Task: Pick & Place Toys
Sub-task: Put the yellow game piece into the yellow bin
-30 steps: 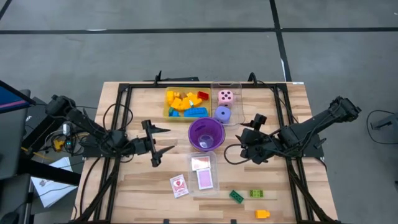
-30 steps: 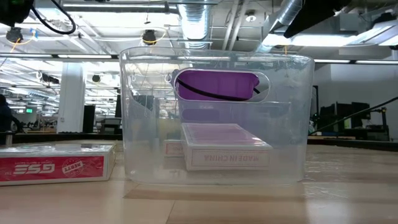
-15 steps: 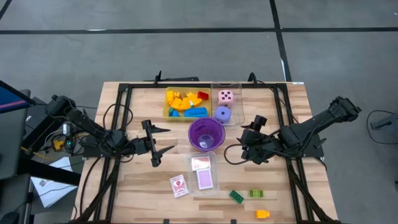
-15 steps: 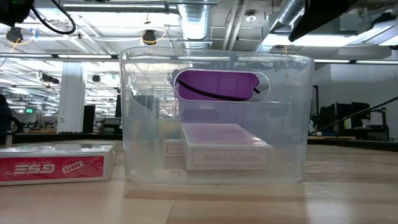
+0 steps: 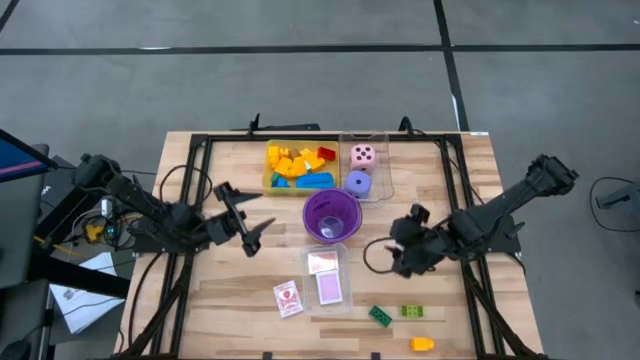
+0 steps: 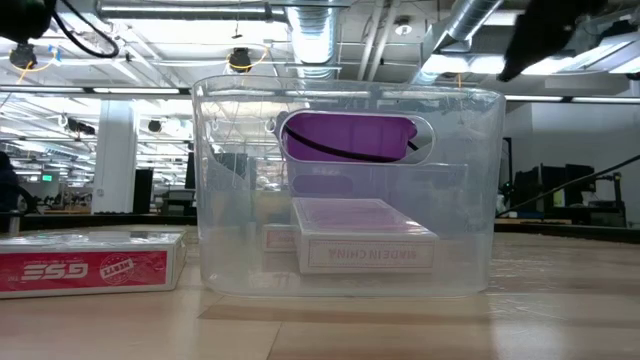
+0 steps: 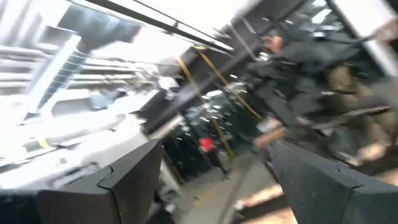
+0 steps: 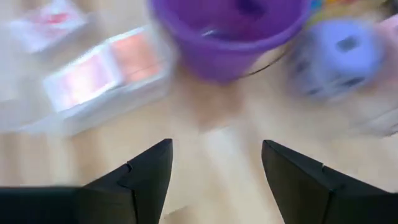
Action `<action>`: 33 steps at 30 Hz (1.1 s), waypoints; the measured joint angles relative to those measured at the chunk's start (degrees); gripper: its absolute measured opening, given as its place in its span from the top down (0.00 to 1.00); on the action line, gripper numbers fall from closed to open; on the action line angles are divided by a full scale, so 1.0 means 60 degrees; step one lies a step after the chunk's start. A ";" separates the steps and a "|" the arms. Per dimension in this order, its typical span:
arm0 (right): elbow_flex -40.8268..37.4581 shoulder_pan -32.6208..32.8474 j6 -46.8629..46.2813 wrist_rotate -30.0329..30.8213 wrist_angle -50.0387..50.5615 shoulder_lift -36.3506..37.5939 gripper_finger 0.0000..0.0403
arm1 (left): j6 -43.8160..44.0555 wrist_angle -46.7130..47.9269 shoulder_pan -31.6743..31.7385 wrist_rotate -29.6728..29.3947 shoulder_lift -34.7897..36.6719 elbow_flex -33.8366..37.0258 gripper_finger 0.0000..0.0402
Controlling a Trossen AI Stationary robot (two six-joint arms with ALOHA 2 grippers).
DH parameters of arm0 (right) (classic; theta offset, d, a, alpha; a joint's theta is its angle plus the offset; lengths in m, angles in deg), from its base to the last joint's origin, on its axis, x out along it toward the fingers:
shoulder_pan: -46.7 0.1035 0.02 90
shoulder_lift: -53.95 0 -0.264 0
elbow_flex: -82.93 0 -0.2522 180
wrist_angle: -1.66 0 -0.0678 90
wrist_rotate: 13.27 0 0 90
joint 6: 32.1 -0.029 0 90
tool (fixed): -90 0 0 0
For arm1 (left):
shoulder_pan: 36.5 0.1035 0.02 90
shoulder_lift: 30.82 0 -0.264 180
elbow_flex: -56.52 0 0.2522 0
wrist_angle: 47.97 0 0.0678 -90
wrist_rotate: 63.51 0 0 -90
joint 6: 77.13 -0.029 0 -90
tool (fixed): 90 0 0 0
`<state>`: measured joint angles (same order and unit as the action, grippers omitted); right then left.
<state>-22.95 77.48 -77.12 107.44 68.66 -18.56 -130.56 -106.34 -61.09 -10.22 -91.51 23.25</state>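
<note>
Several bricks lie in the yellow tray [image 5: 297, 168]. A pink die [image 5: 363, 155] and a purple die [image 5: 358, 183] sit in a clear tray at the back. A card pack [image 5: 328, 288] lies in the clear tray [image 5: 327, 278] near the front, and another pack [image 5: 288, 298] lies on the table beside it. Three bricks lie loose at the front right: dark green [image 5: 380, 316], light green [image 5: 412, 311] and orange [image 5: 422, 343]. My left gripper [image 5: 262, 210] is open, left of the purple cup [image 5: 332, 215]. My right gripper [image 5: 397, 257] is open and empty, right of the card tray and above the table.
The purple cup stands mid-table between the arms and shows in the right wrist view [image 8: 230, 31] with the purple die [image 8: 339, 53]. The low view shows the clear tray [image 6: 345, 190] close up and the red-white pack [image 6: 90, 262] to its left. Black frame rails run along the table's sides.
My right gripper has moved toward the table's near edge, closer to the loose bricks, and stays open. My left gripper has turned and tipped, its fingertips shifting a little toward the far edge. No toy has moved.
</note>
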 joint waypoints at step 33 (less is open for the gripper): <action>0.0007 0.4218 -0.6076 -0.4937 -0.5891 -0.4399 0.40 | 0.1741 -0.2072 0.2909 0.5205 -0.0434 -0.0663 0.26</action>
<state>-22.90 102.79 -113.58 77.81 33.32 -44.95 -120.12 -118.77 -43.64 21.01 -94.11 19.28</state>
